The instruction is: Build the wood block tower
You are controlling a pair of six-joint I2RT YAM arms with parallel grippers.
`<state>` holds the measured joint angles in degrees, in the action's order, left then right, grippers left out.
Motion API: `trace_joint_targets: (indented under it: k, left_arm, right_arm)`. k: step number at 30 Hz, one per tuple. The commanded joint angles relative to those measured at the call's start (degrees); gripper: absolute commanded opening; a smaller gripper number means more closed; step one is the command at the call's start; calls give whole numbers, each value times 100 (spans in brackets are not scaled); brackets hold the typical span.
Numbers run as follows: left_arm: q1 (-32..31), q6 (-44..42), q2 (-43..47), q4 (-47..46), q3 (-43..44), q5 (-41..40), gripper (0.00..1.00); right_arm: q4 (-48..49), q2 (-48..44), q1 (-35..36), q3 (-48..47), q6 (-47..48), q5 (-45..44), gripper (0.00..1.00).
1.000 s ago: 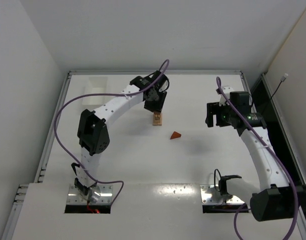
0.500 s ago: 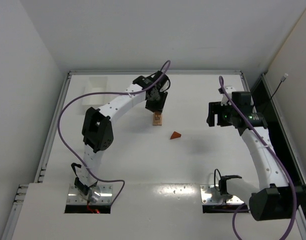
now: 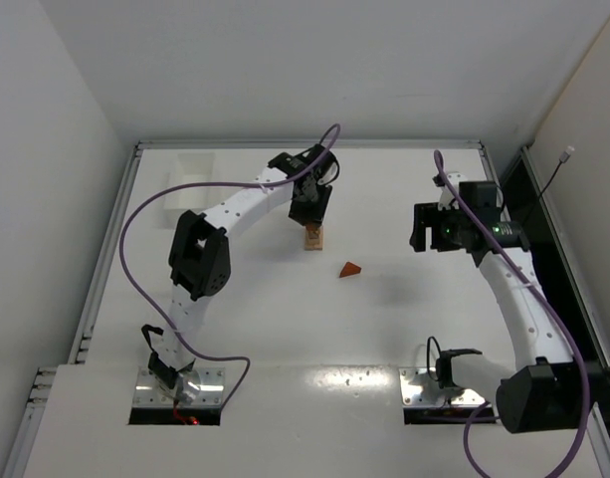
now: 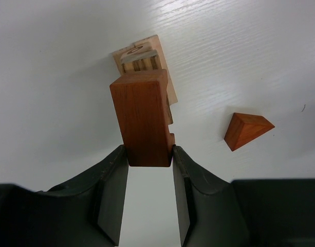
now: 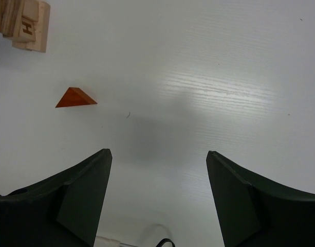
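Note:
The tower (image 3: 313, 237) is a narrow column of tan blocks on a tan base, at the table's middle back. In the left wrist view a reddish-brown bar (image 4: 143, 119) stands on top of the tower's tan blocks (image 4: 141, 59). My left gripper (image 4: 149, 154) (image 3: 309, 212) is shut on that bar, a finger pressed to each side. A reddish-brown wedge (image 3: 351, 269) (image 4: 246, 130) lies loose on the table right of the tower. My right gripper (image 3: 425, 227) (image 5: 158, 157) is open and empty, off to the right. Its view shows the wedge (image 5: 75, 98) and the tower (image 5: 22, 24) at the upper left.
A white rectangular tray (image 3: 190, 179) sits at the back left. The table's raised rim (image 3: 305, 145) runs along the back, and a dark rail (image 3: 543, 229) along the right side.
My left arm's elbow has shifted up and to the right while its gripper stays over the tower. The right arm has barely moved.

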<state>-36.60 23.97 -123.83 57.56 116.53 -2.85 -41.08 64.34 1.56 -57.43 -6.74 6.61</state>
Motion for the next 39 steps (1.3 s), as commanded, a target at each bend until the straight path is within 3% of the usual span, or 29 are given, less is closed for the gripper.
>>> trace_joint_targets:
  k: [1,39]
  left_arm:
    - [83,-68,-35,-26,239,-58,0]
    - [136,-15,-247,-26,345,66,0]
  right_arm:
    - [179,53,-33,-137,-82,68,71]
    - [285,158,-139,-137,-187,227,71]
